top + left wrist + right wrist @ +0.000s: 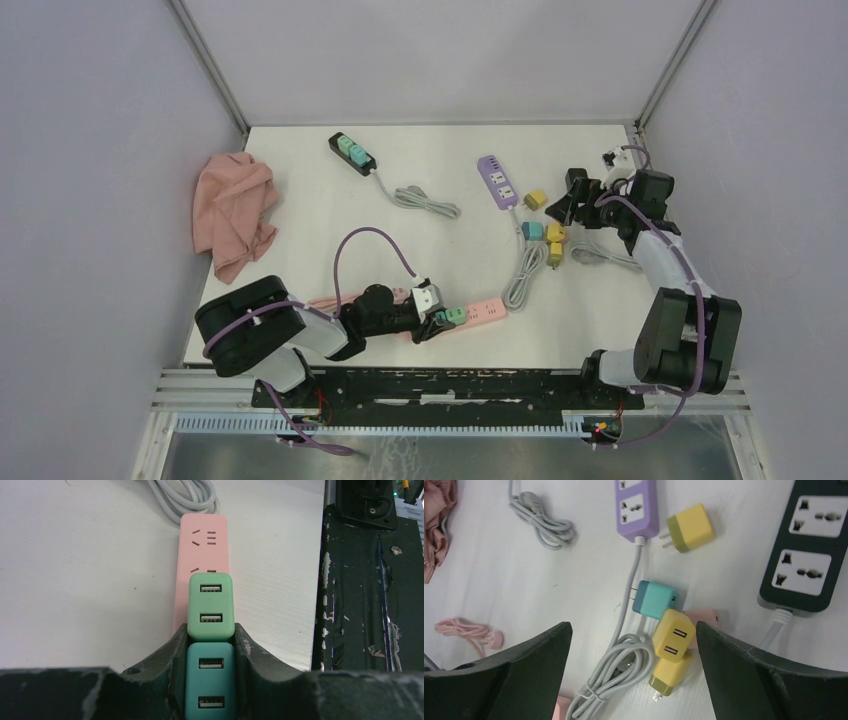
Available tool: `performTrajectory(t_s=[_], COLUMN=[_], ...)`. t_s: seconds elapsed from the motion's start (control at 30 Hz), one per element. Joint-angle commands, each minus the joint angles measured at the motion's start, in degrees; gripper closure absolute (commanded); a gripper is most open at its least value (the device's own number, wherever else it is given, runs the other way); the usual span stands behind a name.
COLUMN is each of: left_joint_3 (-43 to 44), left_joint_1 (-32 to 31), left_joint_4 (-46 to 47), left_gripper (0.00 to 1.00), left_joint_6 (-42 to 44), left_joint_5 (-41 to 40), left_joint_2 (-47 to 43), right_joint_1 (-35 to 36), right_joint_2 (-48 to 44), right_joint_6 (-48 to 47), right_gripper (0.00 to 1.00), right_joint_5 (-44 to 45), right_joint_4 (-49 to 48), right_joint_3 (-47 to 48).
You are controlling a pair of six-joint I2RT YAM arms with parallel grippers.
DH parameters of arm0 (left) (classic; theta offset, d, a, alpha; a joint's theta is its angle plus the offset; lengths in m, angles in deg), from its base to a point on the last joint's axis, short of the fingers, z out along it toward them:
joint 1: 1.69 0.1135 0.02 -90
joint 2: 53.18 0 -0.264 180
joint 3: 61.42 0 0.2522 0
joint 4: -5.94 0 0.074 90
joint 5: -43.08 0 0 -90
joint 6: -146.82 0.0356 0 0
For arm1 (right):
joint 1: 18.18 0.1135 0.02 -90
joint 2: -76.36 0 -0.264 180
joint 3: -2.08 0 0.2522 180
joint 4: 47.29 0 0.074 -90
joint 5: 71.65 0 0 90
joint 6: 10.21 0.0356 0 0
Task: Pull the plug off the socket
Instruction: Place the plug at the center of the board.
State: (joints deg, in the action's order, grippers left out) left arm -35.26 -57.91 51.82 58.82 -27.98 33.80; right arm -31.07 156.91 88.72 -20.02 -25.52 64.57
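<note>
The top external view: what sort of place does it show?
Probably a robot test cell, not a home. A white tabletop is boxed in by plain grey panel walls, two black robot arms are bolted to a black base plate, and coloured plastic power strips lie out like practice items.

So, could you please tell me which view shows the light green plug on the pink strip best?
Left wrist: the light green plug fills the centre, both ports clear. The top view shows it tiny; the right wrist view misses it.
</note>
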Motion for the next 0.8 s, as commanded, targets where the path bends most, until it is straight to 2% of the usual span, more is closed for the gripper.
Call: performTrajectory(t_s=[0.0, 0.17, 0.27, 0.6, 0.77], left_joint_3=[-0.7, -0.5, -0.4, -0.1, 0.0], left_joint_1=[0.5, 0.5, 0.5, 0.5, 0.5], left_joint_4=[0.3, 0.1, 0.0, 0.0, -0.2], left_gripper=[0.97, 0.97, 0.97, 0.97, 0.97], left_joint_6=[-1.5, -1.6, -1.6, -1.6, -1.5], left_joint_5=[-0.4, -0.3, -0.2, 0.0, 0.2], left_joint_2=[-0.4, -0.4, -0.4, -0.1, -0.2], right_joint_1=[-0.2, -0.1, 0.2, 7.4, 13.0], right_joint_2=[-4.8, -6.0, -6.1, -12.0, -12.6], right_joint_6=[-3.5, -6.9, -11.5, -21.6, -29.4], right_gripper=[0.0, 0.0, 0.0, 0.0, 0.0], right_joint_5=[-8.9, -21.3, -26.8, -22.3, -19.6], right_joint_4=[-4.0, -5.0, -0.8, 11.5, 21.9], right_joint_3=[-0.2, -1.3, -0.3, 3.2, 7.4])
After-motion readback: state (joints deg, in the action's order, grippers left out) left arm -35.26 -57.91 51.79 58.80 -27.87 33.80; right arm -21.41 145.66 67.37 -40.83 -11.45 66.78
